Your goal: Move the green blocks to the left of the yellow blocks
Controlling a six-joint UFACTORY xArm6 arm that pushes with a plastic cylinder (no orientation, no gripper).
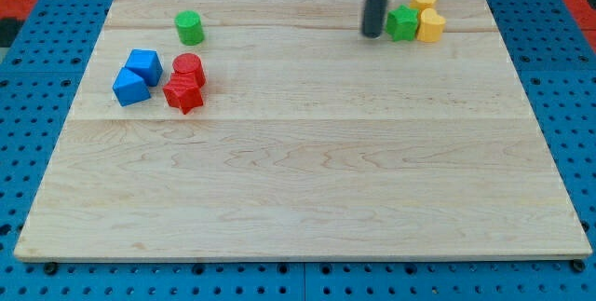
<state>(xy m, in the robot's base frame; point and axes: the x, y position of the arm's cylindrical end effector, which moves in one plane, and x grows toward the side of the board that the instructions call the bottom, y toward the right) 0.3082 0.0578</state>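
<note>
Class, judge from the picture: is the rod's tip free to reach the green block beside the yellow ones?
Probably yes. My tip stands just left of that green block, nothing between them; the yellow blocks sit on its far, right side.

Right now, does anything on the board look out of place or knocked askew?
Nothing is damaged or toppled. One green block sits pressed against the yellow blocks at the view's top right, with my tip just to its left. The other green block stands alone at top left.

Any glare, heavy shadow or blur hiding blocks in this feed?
Camera view: even, soft light, no glare on the board; my tip throws only a faint shadow beside the green block; block edges slightly soft, and the yellow blocks merge somewhat.
</note>
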